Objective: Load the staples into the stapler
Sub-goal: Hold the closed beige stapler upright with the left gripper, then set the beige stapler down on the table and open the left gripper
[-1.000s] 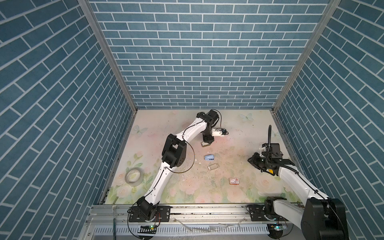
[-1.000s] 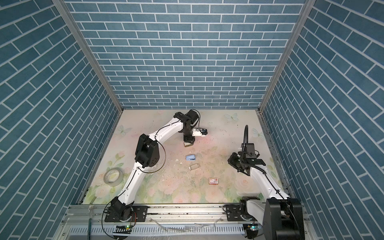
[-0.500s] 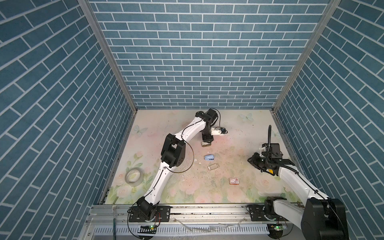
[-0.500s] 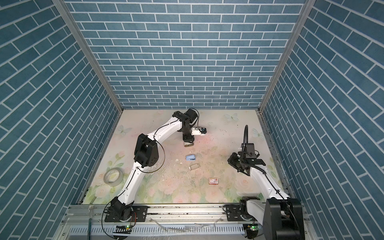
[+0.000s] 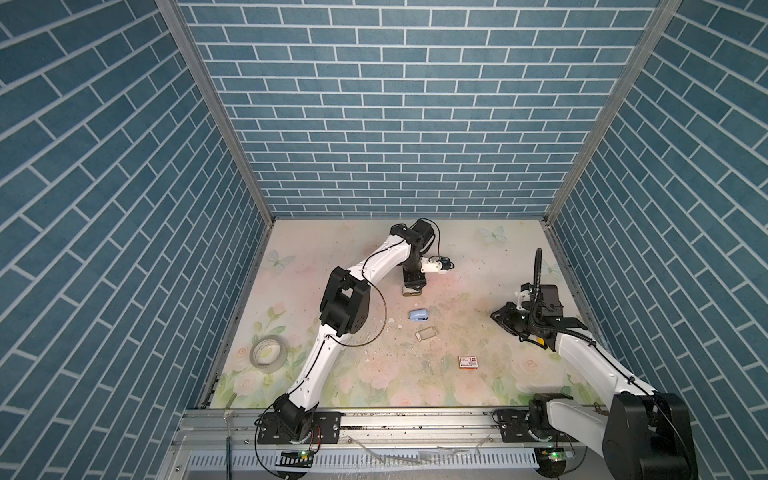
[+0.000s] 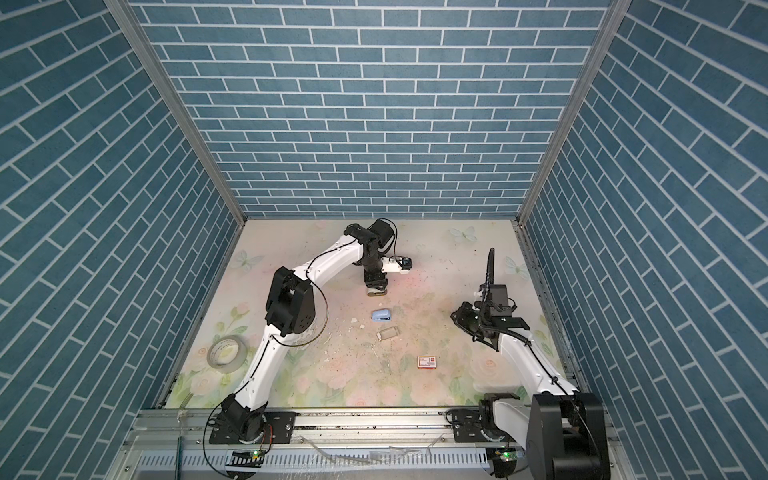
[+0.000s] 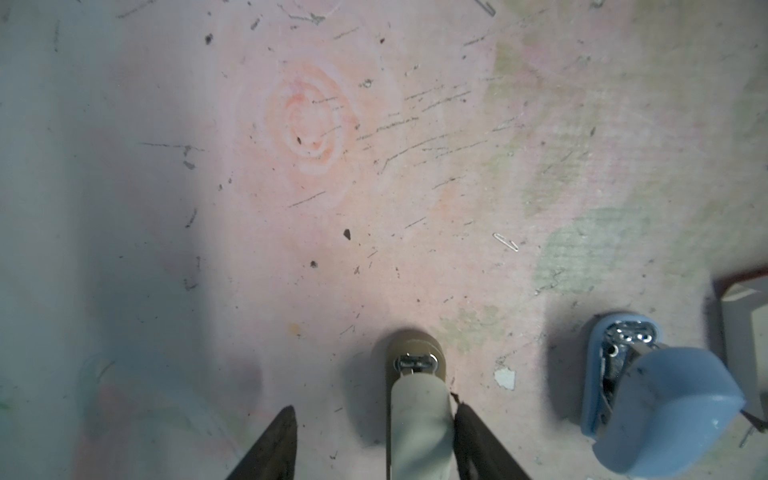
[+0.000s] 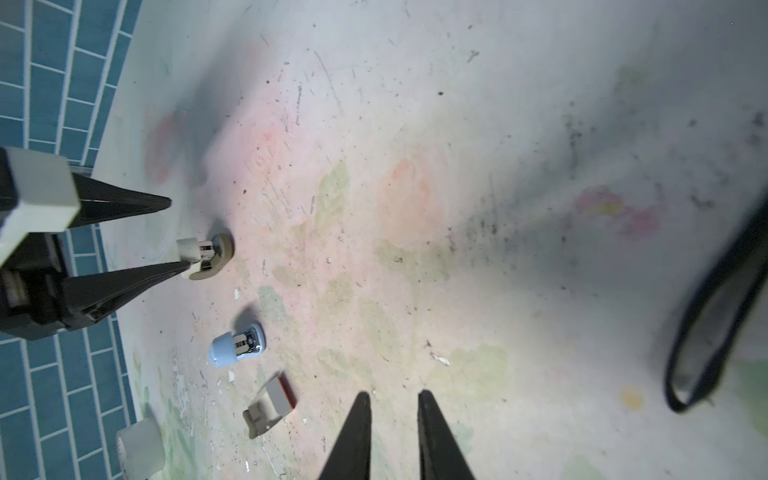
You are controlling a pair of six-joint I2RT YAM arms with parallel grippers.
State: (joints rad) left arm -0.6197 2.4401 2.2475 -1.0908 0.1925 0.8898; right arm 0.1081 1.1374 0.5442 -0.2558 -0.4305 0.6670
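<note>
Grey tape roll (image 5: 268, 356) is seen at the left edge of the mat (image 5: 478, 266). Further right, the beige stapler (image 5: 412, 291) is straddled by the left gripper (image 7: 376, 411), whose jaws are parted wider than it. The blue stapler (image 5: 419, 316) lies nearer the front, and the staples (image 5: 427, 333) are found on the mat just beside it, ungripped. A red-and-white box (image 5: 468, 362) follows. The right gripper (image 8: 392, 436) is held narrowly parted above bare mat.
</note>
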